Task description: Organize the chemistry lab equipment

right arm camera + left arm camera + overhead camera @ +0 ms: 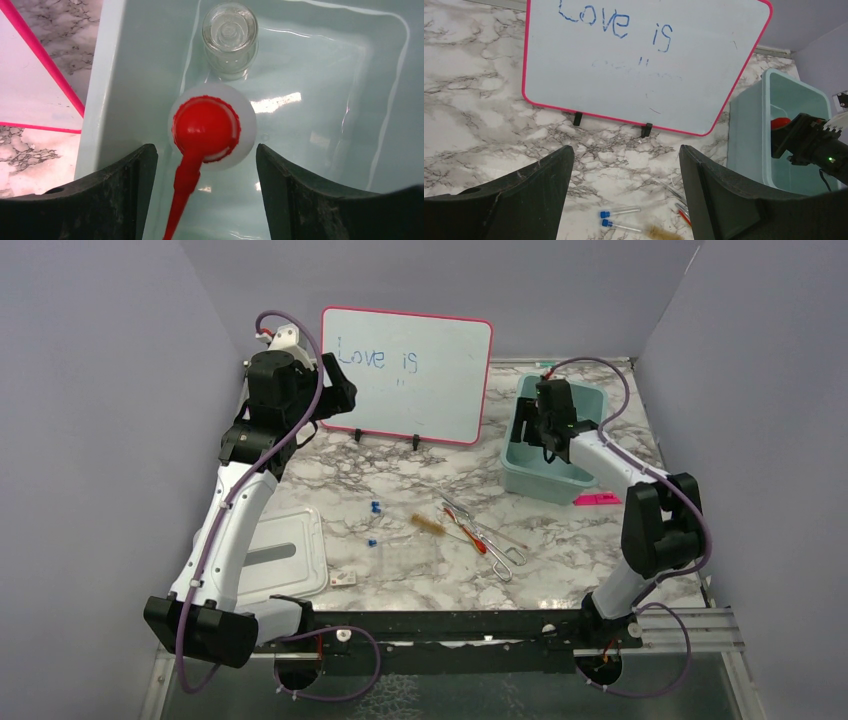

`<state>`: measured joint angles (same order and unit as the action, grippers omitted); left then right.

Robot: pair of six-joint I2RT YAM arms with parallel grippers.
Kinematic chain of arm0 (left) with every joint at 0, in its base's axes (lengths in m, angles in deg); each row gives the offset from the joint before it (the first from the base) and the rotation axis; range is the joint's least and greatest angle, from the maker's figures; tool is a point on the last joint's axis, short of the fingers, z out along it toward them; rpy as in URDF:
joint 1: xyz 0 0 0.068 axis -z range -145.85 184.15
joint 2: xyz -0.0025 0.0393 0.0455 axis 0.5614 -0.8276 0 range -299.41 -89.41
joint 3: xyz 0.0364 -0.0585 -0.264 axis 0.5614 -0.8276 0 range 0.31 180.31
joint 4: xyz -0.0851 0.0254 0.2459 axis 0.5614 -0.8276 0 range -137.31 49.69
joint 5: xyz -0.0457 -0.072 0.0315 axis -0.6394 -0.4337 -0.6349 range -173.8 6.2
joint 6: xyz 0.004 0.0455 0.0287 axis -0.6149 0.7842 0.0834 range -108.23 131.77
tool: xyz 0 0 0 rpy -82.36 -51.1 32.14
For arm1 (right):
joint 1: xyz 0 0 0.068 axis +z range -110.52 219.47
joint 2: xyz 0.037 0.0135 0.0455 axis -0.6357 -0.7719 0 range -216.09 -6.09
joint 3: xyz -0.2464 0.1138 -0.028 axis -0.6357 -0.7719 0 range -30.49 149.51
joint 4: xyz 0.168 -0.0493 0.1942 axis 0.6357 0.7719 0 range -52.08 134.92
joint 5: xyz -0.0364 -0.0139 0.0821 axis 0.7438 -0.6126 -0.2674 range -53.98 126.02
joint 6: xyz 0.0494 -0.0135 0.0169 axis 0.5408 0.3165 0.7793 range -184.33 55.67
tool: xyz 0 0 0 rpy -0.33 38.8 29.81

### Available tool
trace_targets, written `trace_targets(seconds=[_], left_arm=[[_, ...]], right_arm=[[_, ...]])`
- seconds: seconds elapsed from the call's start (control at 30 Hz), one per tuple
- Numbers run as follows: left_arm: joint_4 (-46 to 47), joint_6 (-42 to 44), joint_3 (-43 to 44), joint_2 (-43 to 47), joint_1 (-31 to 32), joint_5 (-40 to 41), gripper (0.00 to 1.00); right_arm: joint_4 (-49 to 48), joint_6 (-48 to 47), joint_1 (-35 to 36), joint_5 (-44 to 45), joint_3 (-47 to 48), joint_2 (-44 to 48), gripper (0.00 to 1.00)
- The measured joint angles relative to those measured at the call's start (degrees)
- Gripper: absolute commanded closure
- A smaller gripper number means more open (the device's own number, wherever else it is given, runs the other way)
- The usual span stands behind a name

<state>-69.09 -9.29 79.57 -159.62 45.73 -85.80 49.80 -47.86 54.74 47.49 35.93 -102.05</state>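
While the teal bin (107, 75) fills the right wrist view, the clear squeeze bottle with red nozzle (212, 125) is seen upright at centre frame, with the little glass beaker (230, 35) above it. The fingers of the right gripper (204, 155) are spread and pinch nothing. A straight upward withdrawal is advised, so that the nozzle is not snagged. The left gripper (626, 150) is likewise spread.

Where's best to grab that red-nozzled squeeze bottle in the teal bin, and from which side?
Grip the squeeze bottle by its round body, from straight above: it stands upright in the teal bin. Close the jaws across its sides, off the bent red nozzle and the glass beaker beside it.
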Motion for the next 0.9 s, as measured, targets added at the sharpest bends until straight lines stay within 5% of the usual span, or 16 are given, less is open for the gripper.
trace_targets(seconds=[0.37,0.7,0.9], left_arm=[[0.0,0.09,0.0,-0.02,0.0,0.0,0.2],[0.66,-0.52,-1.97,0.5,0.0,0.02,0.2],[1.09,-2.54,-7.5,3.52,0.0,0.09,0.2]], right_arm=[[6.82,0.5,0.0,-0.87,6.25,4.22,0.23],[12.87,-0.09,0.44,-9.6,9.49,13.33,0.36],[15.04,-0.68,9.75,-13.64,9.22,15.74,0.36]])
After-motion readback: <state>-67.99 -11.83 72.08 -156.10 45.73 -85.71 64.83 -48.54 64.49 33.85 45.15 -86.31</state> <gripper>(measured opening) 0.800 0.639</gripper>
